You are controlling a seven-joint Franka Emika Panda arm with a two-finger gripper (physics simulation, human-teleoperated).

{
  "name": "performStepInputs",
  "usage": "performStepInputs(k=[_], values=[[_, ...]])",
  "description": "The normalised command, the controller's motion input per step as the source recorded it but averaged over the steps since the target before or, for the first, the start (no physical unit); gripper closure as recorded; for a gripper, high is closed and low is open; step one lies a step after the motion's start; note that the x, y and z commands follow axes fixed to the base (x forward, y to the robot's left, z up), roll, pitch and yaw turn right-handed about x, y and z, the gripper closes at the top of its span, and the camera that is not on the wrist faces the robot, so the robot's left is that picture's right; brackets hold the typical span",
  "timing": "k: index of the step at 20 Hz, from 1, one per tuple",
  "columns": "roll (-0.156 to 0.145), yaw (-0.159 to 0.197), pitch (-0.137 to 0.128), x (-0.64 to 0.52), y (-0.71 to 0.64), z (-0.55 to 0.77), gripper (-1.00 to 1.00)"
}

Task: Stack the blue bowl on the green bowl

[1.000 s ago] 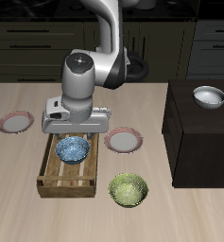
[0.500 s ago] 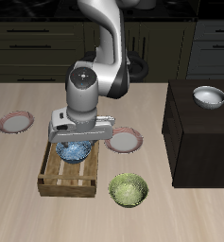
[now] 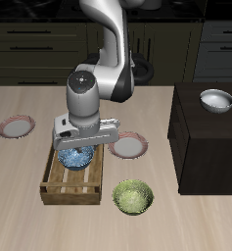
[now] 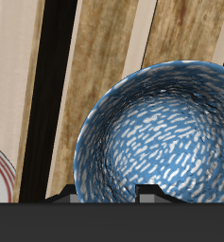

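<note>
Hovering low over the blue bowl (image 4: 161, 132), which is sitting in a wooden crate (image 3: 73, 182), the gripper (image 3: 80, 147) is showing two finger tips astride the bowl's rim, seemingly parted and grasping nothing. A shallow pinch is risking slipping off the glaze. The green bowl (image 3: 134, 196) is waiting on the pale table (image 3: 20, 167), with dark cabinets standing behind.

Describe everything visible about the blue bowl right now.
The blue bowl is small, round and deep, with a glossy blue glaze flecked with white dashes inside and a thin even rim. It sits upright, empty, on the slatted floor of the wooden crate, toward the crate's back end. The tool hangs directly above its rim; whether the fingers touch it cannot be told.
</note>
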Motion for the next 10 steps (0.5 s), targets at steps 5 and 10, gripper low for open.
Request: performStepInputs(k=[5, 10], values=[[0.035, 0.001, -0.021, -0.02, 0.09, 0.12, 1.00], [0.014, 0.008, -0.045, -0.01, 0.03, 0.28, 1.00]])
